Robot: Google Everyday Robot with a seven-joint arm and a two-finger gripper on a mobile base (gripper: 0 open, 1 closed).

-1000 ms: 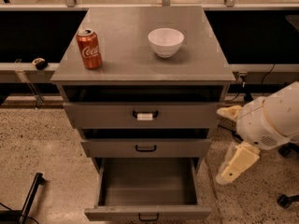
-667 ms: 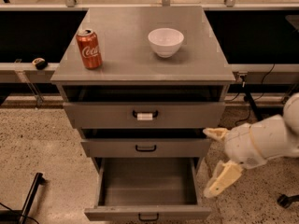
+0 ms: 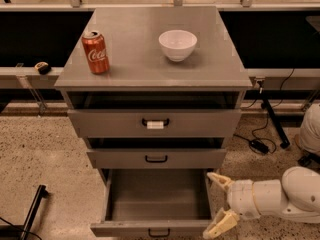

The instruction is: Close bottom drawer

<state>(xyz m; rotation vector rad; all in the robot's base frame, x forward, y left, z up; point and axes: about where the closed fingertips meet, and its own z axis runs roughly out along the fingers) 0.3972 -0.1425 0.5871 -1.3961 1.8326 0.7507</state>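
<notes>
The bottom drawer (image 3: 150, 228) of the grey metal cabinet is pulled far out, and its wide shallow tray is empty. Its flat front with a small black loop handle (image 3: 158, 232) sits at the lower edge of the view. My gripper (image 3: 216, 202) is low at the drawer's right side, near the front corner. Its two cream fingers (image 3: 218, 224) are spread open and hold nothing. One fingertip is by the drawer's right wall, the other by the front's right end.
The middle drawer (image 3: 156, 158) and the top drawer (image 3: 155, 122), which has a white tag on its handle, stand slightly out. A red cola can (image 3: 95, 52) and a white bowl (image 3: 177, 44) sit on the cabinet top. Black cables (image 3: 260, 139) lie on the floor at right.
My gripper and arm have moved down and to the left, from beside the middle drawer to the right front corner of the bottom drawer. The drawer has not moved.
</notes>
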